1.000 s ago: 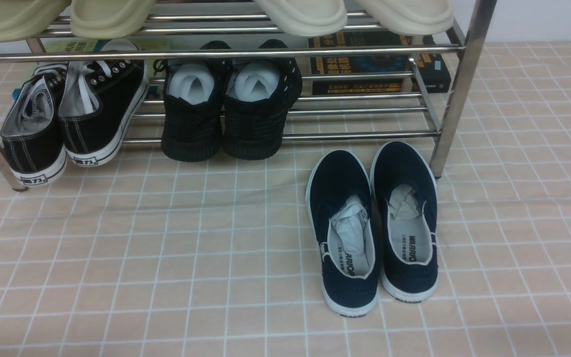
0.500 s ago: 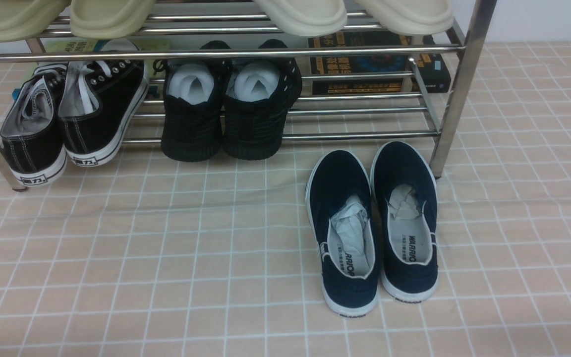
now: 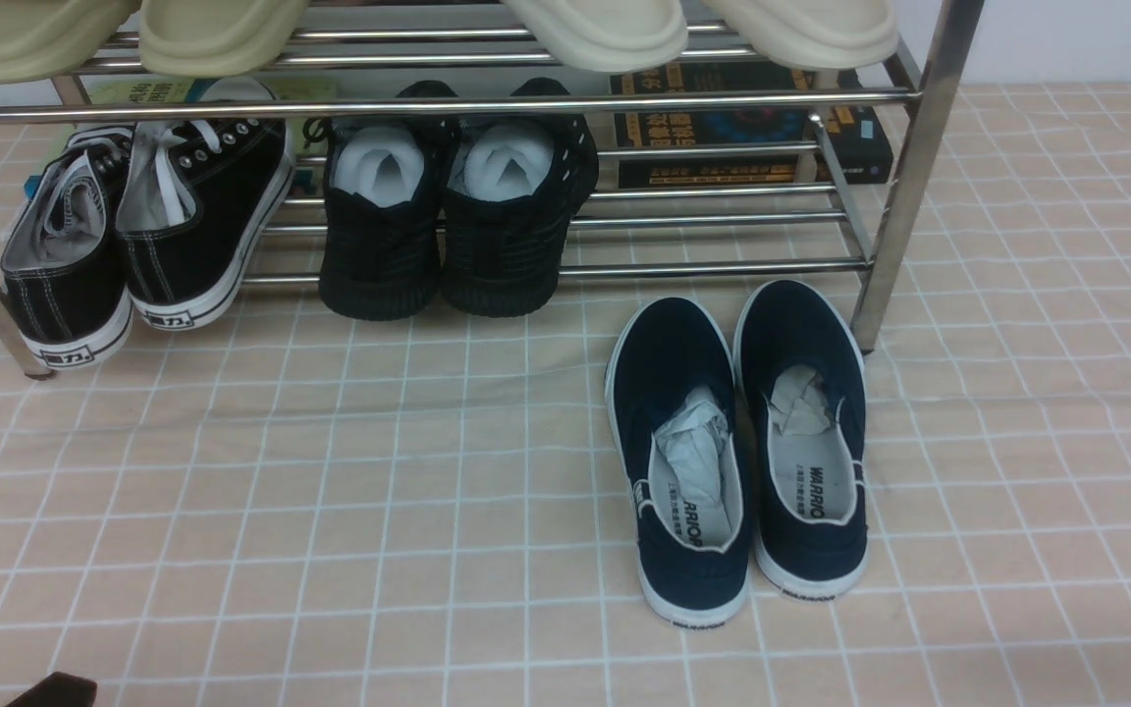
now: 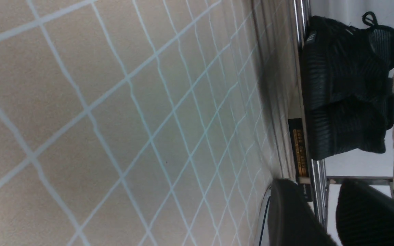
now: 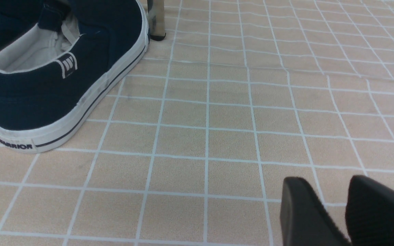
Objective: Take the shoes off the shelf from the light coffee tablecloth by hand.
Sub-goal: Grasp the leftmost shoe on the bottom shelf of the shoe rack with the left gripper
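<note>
As the ground on which everything stands, tablecloth [image 3: 350, 511]: a wide bare stretch is seen in front of the rack and is judged the right place for setting down.
Shelf [image 3: 904, 187]: the upper front bar runs low over the shoe tops, so a straight lift is judged to be blocked.
Shoes [image 3: 192, 245]: the black lace-up pair is found at the left end of the lower tier, heels toward the robot and tipped down past the front bar. The outer shoe is just beside the left front post.
Neighbours: black knit sneakers [image 3: 448, 226] sit just beside the pair on the same tier, and navy slip-ons [image 3: 742, 442] lie on the cloth near the right post. Neither is to be taken.
Left gripper [image 4: 315, 184]: it is held low over the cloth and faces the knit sneakers. The fingers are parted by a moderate gap and nothing is held.
Right gripper [image 5: 323, 182]: it is held low beside the slip-ons. A narrow gap is shown and nothing is held.
Step in hand: an approach to the lace-ups is judged, with the left arm better placed.
Doing it well: the aim should be shifted toward the left end. The claw should be widened to span one heel and brought in low under the bar, clear of the post. The shoe should then be drawn straight back, not up.
</note>
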### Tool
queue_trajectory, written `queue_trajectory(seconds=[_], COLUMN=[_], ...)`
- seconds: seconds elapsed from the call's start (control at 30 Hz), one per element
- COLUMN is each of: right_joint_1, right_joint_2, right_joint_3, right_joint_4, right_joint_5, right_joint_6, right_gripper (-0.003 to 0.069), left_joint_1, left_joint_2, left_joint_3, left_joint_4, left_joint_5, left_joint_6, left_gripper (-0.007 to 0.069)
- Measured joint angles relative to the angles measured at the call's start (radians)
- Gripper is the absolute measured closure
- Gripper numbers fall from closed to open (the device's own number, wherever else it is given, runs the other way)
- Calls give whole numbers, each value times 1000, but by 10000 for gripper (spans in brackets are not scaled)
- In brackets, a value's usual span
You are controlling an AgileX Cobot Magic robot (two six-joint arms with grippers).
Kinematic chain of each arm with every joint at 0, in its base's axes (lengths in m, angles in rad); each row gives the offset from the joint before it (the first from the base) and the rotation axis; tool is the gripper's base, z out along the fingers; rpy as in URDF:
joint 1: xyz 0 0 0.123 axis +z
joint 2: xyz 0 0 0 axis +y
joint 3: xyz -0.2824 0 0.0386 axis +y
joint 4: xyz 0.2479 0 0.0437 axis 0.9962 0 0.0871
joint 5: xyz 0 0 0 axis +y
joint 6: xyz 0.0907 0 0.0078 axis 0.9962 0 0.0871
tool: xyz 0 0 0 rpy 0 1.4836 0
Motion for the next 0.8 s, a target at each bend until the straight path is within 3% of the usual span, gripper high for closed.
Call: queue_trajectory(seconds=[0.17, 0.37, 0.43, 0.53, 0.67, 0.8], right_joint_1=[0, 0, 0, 0, 0, 0], right_joint_2=[0, 0, 0, 0, 0, 0], right_joint_3=[0, 0, 0, 0, 0, 0], right_joint_4=[0, 0, 0, 0, -1, -1], right_joint_5=[1, 1, 1, 1, 1, 1], right_joint_6=[0, -1, -1, -1, -1, -1], right_gripper=[436, 428, 427, 428, 427, 421], left_joint_1=[0, -49, -60, -60, -60, -60], left_joint_2=[0, 22, 104, 254, 569, 841], left_joint_3=[1, -178, -288, -404, -559, -640], left_joint_4=[23, 53, 91, 170, 344, 440], left_joint_5=[-96, -107, -41, 97, 343, 438], left_joint_6=[-1, 213, 295, 361, 383, 382], left_gripper=[386, 509, 580, 619, 623, 623])
